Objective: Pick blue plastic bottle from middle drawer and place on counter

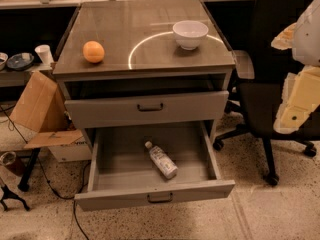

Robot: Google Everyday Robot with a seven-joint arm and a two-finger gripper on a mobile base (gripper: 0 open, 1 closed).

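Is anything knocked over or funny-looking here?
Yes: the blue plastic bottle lies on its side, slanted, in the wide-open middle drawer. The drawer above is ajar too. The orange and bowl on the counter look fine. The end effector is at the right edge.

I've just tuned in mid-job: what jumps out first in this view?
The middle drawer stands pulled far out, with the blue plastic bottle lying on its side inside. On the counter above sit an orange at left and a white bowl at right. The gripper hangs at the right edge, clear of the drawer.
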